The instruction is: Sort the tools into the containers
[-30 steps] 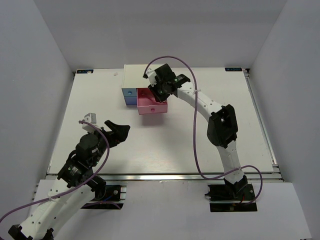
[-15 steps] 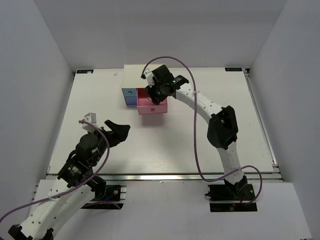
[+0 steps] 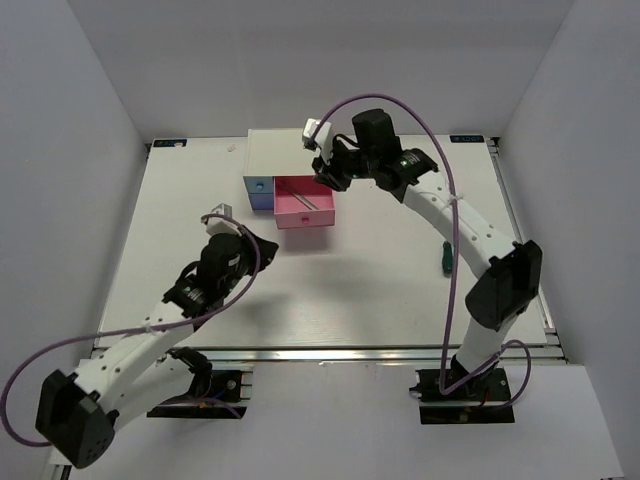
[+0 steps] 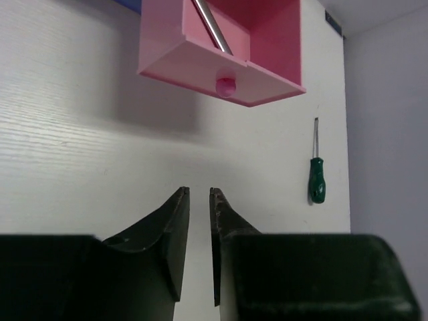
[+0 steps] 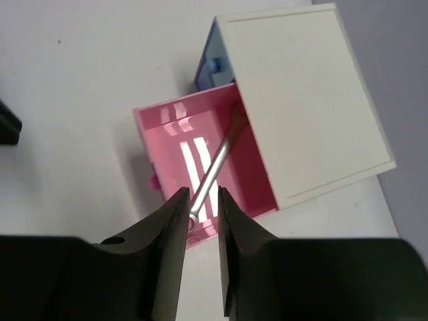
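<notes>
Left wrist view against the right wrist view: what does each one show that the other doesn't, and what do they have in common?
Only the left wrist view shows the green-handled screwdriver, lying on the table off to one side of the drawer. Only the right wrist view shows the top of the white cabinet. Both show the pulled-out pink drawer with the silver wrench lying inside it.

Pink drawer (image 3: 300, 222) stands pulled out of the white cabinet (image 3: 280, 152), a slim silver wrench (image 3: 313, 201) lying diagonally inside; light blue drawer (image 3: 258, 187) beside it shut; green-handled screwdriver (image 3: 444, 255) lies flat, well apart to the right.
</notes>
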`<state>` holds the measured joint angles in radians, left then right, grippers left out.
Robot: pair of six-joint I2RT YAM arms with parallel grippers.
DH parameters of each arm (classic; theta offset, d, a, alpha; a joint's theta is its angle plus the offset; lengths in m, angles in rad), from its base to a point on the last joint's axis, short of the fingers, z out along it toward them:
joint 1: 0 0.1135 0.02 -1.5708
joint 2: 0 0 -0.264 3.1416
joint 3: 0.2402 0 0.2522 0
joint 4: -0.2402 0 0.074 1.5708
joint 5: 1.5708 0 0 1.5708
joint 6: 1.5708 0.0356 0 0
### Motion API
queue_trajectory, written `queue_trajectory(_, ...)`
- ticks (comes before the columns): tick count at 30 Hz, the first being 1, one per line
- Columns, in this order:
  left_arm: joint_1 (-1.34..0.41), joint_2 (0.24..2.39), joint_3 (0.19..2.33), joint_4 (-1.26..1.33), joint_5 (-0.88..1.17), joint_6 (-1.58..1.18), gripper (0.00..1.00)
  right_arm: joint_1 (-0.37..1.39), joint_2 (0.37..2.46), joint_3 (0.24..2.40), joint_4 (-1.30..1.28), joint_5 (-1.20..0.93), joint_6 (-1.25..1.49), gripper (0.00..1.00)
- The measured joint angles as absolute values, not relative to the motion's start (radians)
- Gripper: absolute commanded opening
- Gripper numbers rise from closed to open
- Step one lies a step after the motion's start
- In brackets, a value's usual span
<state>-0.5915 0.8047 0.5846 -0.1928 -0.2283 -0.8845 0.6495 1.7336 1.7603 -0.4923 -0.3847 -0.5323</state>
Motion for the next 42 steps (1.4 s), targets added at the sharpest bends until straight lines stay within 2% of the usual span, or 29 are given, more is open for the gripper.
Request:
queue_trajectory(1, -0.591, 0.855, 0.586, -0.163, -0.218, -0.895, 0.22, 0.641, 1.749, 1.774, -0.48, -0.394, -0.541, 0.37)
queue_trajectory(3, -0.591, 0.952, 0.597, -0.11, -0.195, -0.923, 0.13, 0.619, 1.817, 1.84, -0.47, -0.417, -0.553, 0.37)
queue_trajectory(4, -0.591, 0.995, 0.603, -0.083, -0.187, -0.936, 0.04, 0.608, 1.856, 1.879, -0.468, -0.428, -0.553, 0.37)
queue_trajectory(5, -0.591, 1.045, 0.612, -0.053, -0.175, -0.956, 0.0, 0.593, 1.899, 1.913, -0.463, -0.437, -0.546, 0.37)
queue_trajectory(8, -0.591, 1.176, 0.632, 0.032, -0.153, -1.011, 0.0, 0.558, 1.968, 1.938, -0.466, -0.46, -0.519, 0.37)
queue_trajectory(11, -0.591, 1.284, 0.643, 0.116, -0.138, -1.056, 0.03, 0.531, 1.982, 1.929, -0.468, -0.469, -0.494, 0.38)
queue_trajectory(17, -0.591, 1.458, 0.737, 0.195, -0.165, -1.089, 0.16, 0.527, 1.923, 1.849, -0.417, -0.485, -0.458, 0.38)
queue_trajectory(18, -0.591, 1.477, 0.754, 0.207, -0.182, -1.09, 0.25, 0.526, 1.913, 1.836, -0.413, -0.487, -0.454, 0.39)
queue_trajectory(21, -0.593, 1.516, 0.807, 0.218, -0.227, -1.08, 0.37, 0.52, 1.889, 1.806, -0.4, -0.496, -0.443, 0.39)
queue_trajectory(22, -0.595, 1.532, 0.831, 0.216, -0.25, -1.073, 0.45, 0.516, 1.883, 1.798, -0.393, -0.498, -0.44, 0.39)
queue_trajectory(25, -0.596, 1.585, 0.912, 0.21, -0.311, -1.051, 0.53, 0.495, 1.869, 1.774, -0.384, -0.501, -0.426, 0.4)
queue_trajectory(36, -0.569, 1.697, 1.056, 0.192, -0.409, -1.019, 0.58, 0.437, 1.851, 1.703, -0.359, -0.504, -0.389, 0.42)
queue_trajectory(38, -0.55, 1.72, 1.077, 0.188, -0.412, -1.018, 0.57, 0.432, 1.85, 1.693, -0.355, -0.505, -0.381, 0.42)
queue_trajectory(42, -0.505, 1.776, 1.113, 0.179, -0.413, -1.014, 0.47, 0.422, 1.838, 1.673, -0.349, -0.51, -0.37, 0.42)
